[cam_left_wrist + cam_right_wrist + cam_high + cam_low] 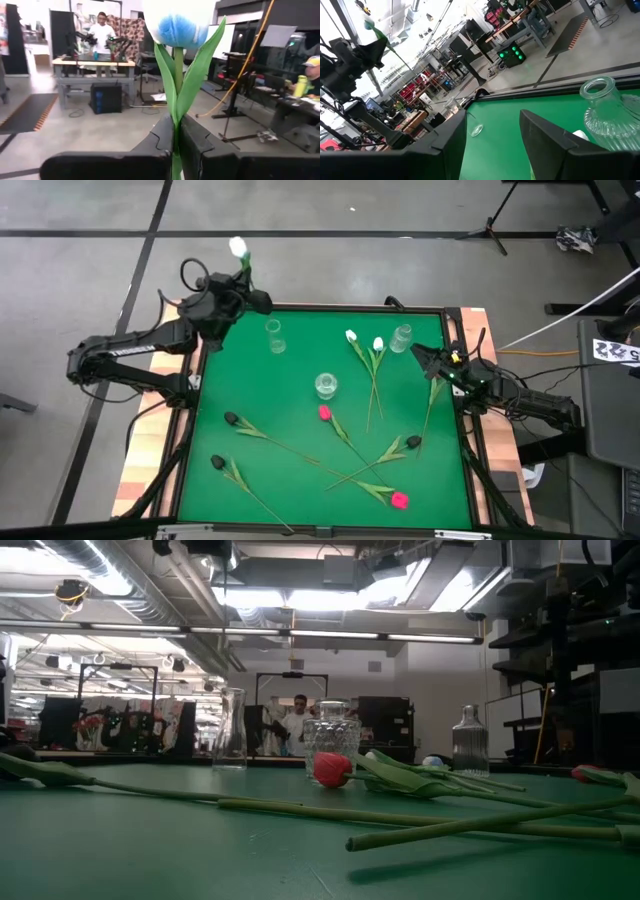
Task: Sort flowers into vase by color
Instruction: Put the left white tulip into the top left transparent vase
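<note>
3 glass vases [274,336] stand on the green table [300,480], and all look empty. The left gripper [243,288], at the far left corner, is closed on the stem of a white tulip [238,247], with the head above the fingers [195,145]. The right gripper [428,360] waits with fingers apart near the right vase [401,338]. 8 tulips [340,430] lie on the table.

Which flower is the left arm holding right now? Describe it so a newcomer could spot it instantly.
Look at the green table and its far-left corner, where the left tool is raised. Clamped by the stem there is a white tulip, bud up. It alone is off the mat; the other two white ones lie flat.
</note>
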